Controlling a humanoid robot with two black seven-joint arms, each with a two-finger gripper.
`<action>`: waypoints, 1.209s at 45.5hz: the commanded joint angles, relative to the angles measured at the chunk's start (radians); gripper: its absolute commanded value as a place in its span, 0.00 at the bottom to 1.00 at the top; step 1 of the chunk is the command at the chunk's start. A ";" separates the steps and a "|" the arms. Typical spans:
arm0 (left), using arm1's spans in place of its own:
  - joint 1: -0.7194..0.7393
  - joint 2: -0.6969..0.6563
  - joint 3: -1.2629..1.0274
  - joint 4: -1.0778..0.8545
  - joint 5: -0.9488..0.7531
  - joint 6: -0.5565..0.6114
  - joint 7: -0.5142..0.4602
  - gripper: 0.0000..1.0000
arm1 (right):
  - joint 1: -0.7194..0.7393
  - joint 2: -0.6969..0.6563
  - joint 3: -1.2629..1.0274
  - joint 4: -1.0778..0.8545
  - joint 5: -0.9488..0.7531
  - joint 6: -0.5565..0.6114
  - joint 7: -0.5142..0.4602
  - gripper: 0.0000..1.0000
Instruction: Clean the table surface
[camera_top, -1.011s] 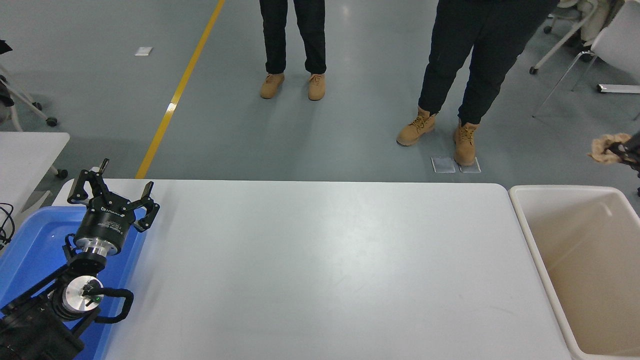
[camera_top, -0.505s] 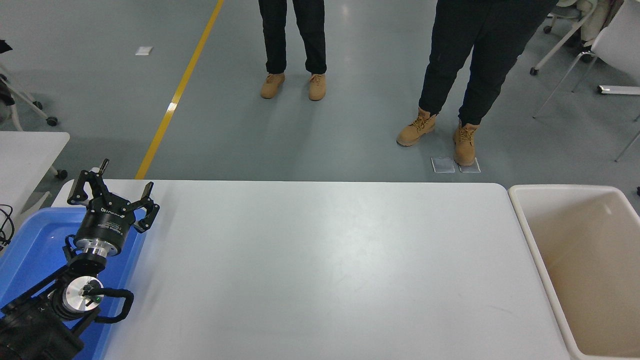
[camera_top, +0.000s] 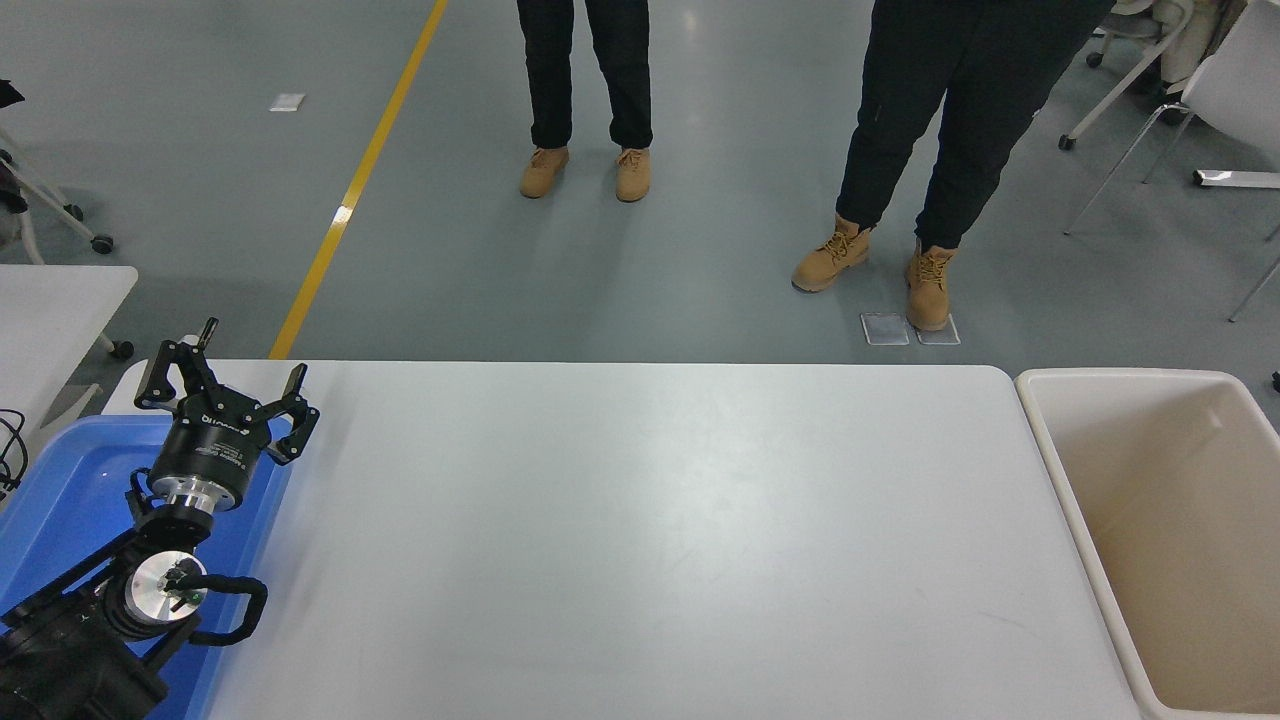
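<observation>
Your table surface (camera_top: 640, 540) fills the middle of the head view, plain matte white, running from the blue bin (camera_top: 60, 490) at its left end to the beige bin (camera_top: 1180, 540) that sits just off its right end. A faint scuff shows here and there on the white; otherwise it reads as one even sheet.

Your left gripper (camera_top: 222, 380) hangs over the blue bin's far right corner, near the table's far left corner — fingers spread wide, nothing between them. The arm behind it comes up from the lower left, a silver ring at the wrist.

Your right arm does not show in this view.

Beyond the far edge, two people stand on the grey floor, seen only from the legs down: dark trousers, tan boots. One person (camera_top: 585, 100) is near the centre, the other person (camera_top: 950, 130) to the right. A yellow floor line (camera_top: 350, 200) runs diagonally toward the table's far left. A second white table (camera_top: 50, 310) pokes in at the left edge.
</observation>
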 joint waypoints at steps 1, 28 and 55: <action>0.001 0.000 0.000 0.000 0.001 0.000 0.000 0.99 | -0.050 0.078 0.000 -0.069 0.004 -0.040 -0.023 0.00; 0.000 0.000 0.000 0.000 0.001 0.000 0.000 0.99 | -0.117 0.228 -0.003 -0.092 -0.014 -0.146 -0.031 0.00; 0.000 0.000 0.000 0.000 0.001 0.000 0.000 0.99 | -0.154 0.325 -0.008 -0.092 -0.014 -0.238 -0.031 0.00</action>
